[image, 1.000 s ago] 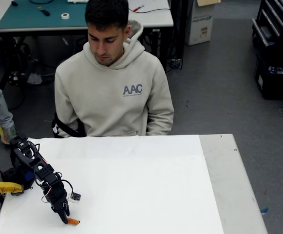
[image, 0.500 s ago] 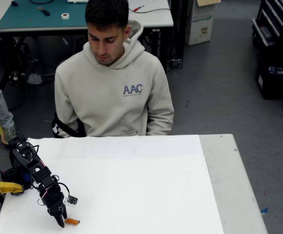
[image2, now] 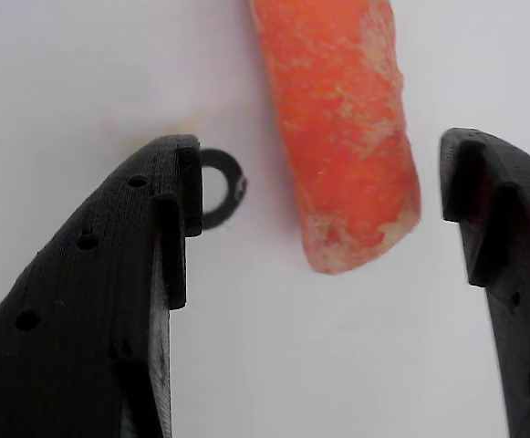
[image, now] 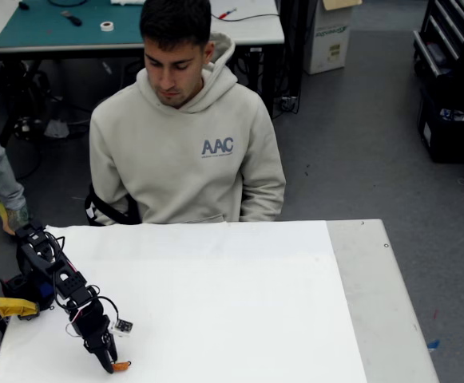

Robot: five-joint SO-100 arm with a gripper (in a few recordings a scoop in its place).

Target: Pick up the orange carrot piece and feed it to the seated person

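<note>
At the white table's (image: 239, 319) near left corner, the black gripper (image2: 324, 210) hangs spread and empty over the orange carrot piece (image2: 337, 128); in the wrist view the stub lies between the fingers, nearer the right one, its long axis running away from the camera; the seated person (image: 185, 144) waits across the table.

Fixed view high, facing table (image: 295, 319); wrist view probably close above it.

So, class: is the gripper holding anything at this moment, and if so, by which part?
Nothing is held. The gripper is open; the orange carrot piece lies on the white table between its fingers, touching neither.
</note>
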